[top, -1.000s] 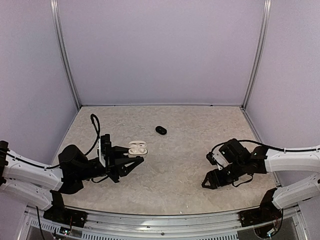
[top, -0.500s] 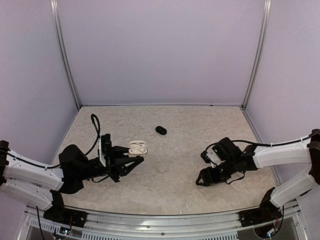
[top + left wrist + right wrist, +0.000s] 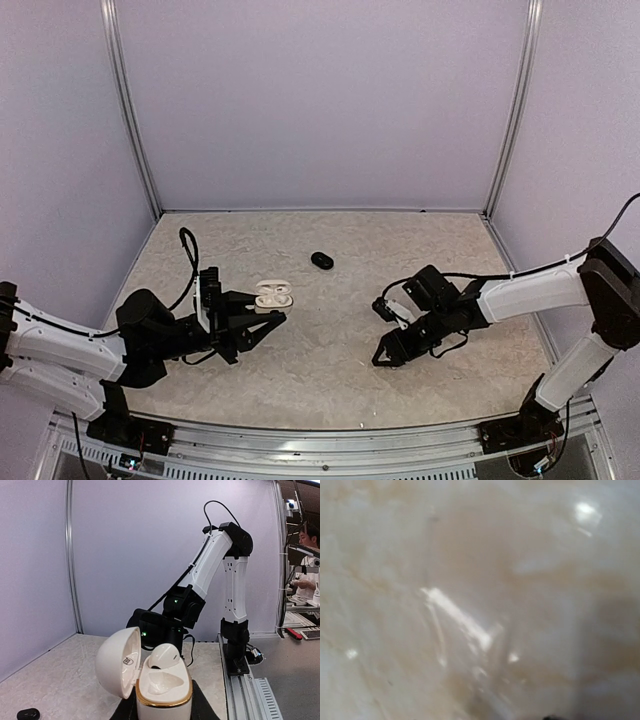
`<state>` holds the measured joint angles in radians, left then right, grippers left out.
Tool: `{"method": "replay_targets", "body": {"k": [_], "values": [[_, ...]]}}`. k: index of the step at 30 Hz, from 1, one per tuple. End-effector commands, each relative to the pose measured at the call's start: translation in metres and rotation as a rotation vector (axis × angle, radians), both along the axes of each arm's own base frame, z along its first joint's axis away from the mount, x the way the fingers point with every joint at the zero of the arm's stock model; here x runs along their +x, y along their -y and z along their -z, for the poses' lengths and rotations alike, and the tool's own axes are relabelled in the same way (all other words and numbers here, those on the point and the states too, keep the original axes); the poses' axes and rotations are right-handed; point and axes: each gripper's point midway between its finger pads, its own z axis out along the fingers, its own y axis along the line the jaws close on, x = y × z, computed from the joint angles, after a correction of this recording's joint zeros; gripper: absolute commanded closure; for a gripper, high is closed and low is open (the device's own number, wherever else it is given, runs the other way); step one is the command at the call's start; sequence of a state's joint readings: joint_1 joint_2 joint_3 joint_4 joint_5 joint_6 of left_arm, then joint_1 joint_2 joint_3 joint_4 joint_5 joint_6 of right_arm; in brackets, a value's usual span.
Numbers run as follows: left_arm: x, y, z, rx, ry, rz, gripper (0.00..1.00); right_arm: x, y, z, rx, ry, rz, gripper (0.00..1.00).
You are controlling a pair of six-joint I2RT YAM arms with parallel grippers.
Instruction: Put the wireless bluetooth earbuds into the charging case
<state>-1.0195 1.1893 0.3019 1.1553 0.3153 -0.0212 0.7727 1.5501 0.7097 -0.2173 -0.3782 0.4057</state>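
Worrying about this: left gripper (image 3: 268,312) clamps the open white gold-rimmed charging case (image 3: 162,690); right gripper (image 3: 383,354), jaws unreadable, could shove it crooked in that pinch.

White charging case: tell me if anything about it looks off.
The white charging case, clamped in the left gripper, stands open and upright. One white earbud sits in the far socket; the near socket is empty. Nothing looks damaged.

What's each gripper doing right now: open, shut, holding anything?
Left gripper: closed on the open white charging case.
Right gripper: open or shut cannot be told; its wrist view is a blur.
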Motion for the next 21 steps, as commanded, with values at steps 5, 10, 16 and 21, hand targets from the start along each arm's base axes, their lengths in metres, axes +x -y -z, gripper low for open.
{"method": "replay_targets", "body": {"k": [5, 10, 16, 21], "values": [[0.000, -0.004, -0.010, -0.028, 0.020, 0.004, 0.94, -0.012, -0.028, -0.015, 0.010, 0.052, -0.198, 0.48], [0.000, -0.002, -0.009, -0.024, 0.017, 0.008, 0.94, -0.002, -0.021, -0.023, -0.117, 0.119, -0.200, 0.48], [0.000, 0.001, -0.009, -0.016, 0.023, 0.018, 0.94, -0.001, -0.015, -0.026, -0.255, 0.172, -0.275, 0.49], [-0.001, 0.002, -0.007, -0.013, 0.017, 0.028, 0.94, -0.015, -0.011, -0.023, -0.374, 0.222, -0.431, 0.51]]}}
